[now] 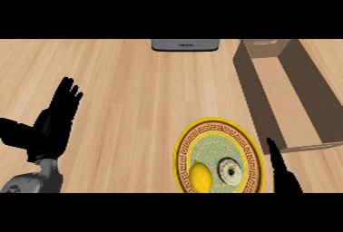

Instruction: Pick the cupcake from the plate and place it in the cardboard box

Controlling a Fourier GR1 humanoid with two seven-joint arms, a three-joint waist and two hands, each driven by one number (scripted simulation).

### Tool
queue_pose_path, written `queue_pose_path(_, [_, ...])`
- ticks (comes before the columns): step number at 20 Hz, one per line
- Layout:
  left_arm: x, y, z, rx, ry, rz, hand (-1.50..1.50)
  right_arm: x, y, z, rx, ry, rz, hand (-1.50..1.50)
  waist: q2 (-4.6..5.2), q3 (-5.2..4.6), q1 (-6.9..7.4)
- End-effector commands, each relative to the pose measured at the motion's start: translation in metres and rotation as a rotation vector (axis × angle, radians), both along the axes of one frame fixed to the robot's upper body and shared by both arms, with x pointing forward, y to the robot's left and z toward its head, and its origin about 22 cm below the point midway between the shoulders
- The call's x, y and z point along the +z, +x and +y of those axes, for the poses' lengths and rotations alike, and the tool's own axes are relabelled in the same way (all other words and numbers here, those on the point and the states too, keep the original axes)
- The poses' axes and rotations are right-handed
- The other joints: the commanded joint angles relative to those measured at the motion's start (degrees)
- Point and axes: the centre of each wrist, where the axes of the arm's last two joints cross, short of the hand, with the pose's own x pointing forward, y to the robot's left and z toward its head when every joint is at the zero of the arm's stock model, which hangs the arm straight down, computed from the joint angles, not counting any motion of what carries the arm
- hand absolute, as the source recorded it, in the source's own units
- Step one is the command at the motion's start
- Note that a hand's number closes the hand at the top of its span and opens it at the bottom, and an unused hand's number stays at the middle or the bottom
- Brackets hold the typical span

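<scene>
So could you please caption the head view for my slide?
Cupcake on plate beside the cardboard box, both hands open.

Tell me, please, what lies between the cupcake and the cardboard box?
In the head view, the plate's yellow rim and the right robot hand lie between the cupcake and the cardboard box.

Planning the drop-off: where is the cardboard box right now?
In the head view the cardboard box lies open at the counter's upper right, just beyond the plate and ahead of the right hand.

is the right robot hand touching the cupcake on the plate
Apart. The head view shows the right robot hand at the plate's right rim, with patterned plate showing between it and the cupcake.
</scene>
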Motion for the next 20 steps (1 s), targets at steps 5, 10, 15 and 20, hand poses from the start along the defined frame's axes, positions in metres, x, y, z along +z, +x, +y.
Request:
queue_pose_path(5, [-0.009, -0.003, -0.017, 0.007, -0.004, -0.013, 0.00, -0.021, 0.017, 0.004, -0.041, -0.049, 0.038, -1.50, 0.02, -0.01, 0.00])
queue_pose_path(10, [-0.011, -0.003, -0.007, 0.000, -0.002, -0.001, 0.00, -0.028, 0.015, 0.005, -0.031, -0.049, 0.053, -1.50, 0.01, -0.01, 0.01])
queue_pose_path(15, [0.008, 0.000, 0.007, -0.011, -0.011, -0.002, 0.00, -0.052, 0.006, 0.006, -0.007, -0.035, 0.058, -1.50, -0.01, 0.00, -0.02])
queue_pose_path(20, [0.002, 0.006, -0.002, 0.003, -0.002, -0.008, 0.00, -0.054, 0.020, 0.015, 0.008, -0.033, 0.085, -1.50, 0.02, -0.01, -0.03])
